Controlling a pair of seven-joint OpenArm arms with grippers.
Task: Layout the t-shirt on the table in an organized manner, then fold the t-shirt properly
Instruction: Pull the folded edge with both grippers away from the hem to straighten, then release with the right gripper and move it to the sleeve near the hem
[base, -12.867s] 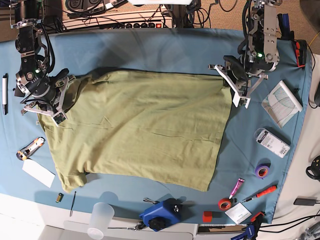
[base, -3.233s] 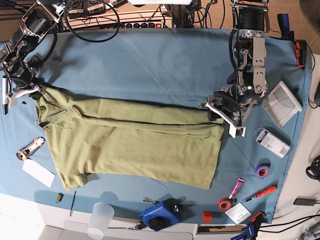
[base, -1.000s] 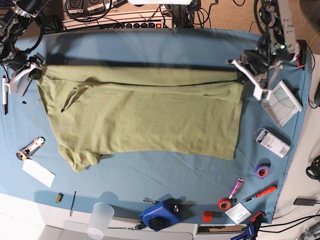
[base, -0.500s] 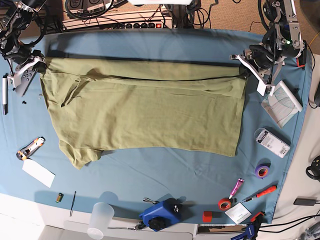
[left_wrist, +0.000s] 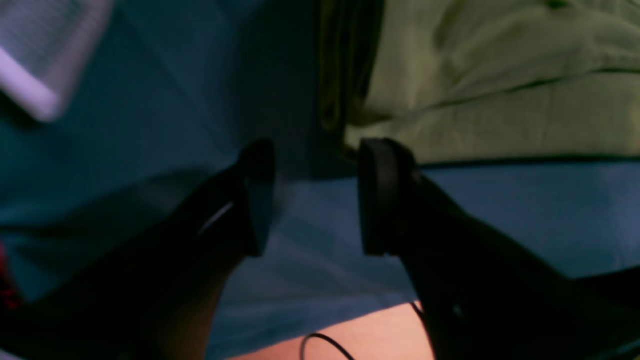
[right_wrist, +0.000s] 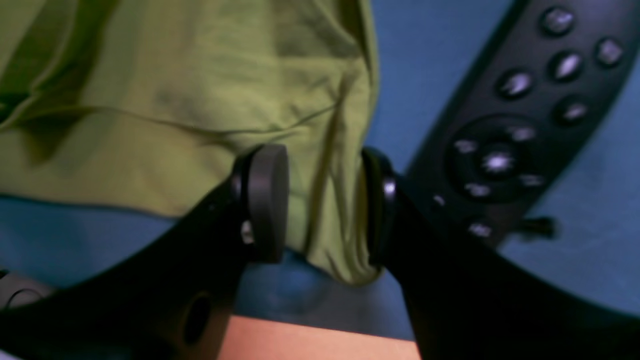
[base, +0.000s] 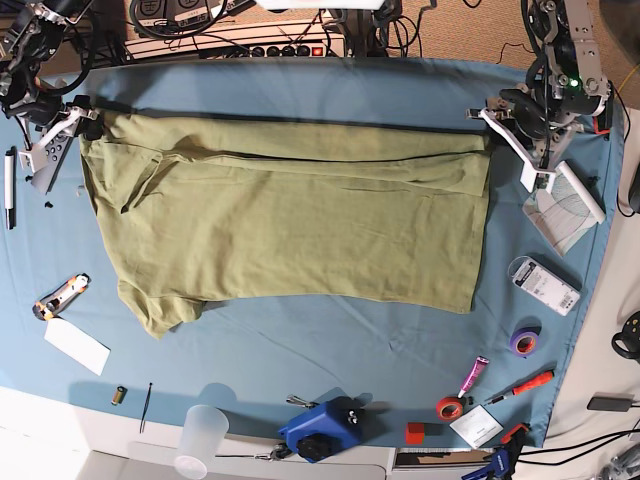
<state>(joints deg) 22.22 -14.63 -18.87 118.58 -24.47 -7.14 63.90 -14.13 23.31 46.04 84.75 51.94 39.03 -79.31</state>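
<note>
The olive-green t-shirt lies spread wide across the teal table, with a lengthwise fold along its far edge and one sleeve bunched at the near left. My left gripper is at the shirt's far right corner. In the left wrist view it stands open, the shirt's corner just past its right fingertip and nothing between the jaws. My right gripper is at the far left corner. In the right wrist view it is open, with loose shirt cloth hanging between its pads.
A black studded object lies left of the right gripper. A pen, utility knife and white card sit at the left. A cup and blue device are near the front edge. Tape rolls, a screwdriver and white boxes line the right.
Both grippers were shut on the shirt's far corners and have opened. The far edge has settled onto the table, slightly farther back.
</note>
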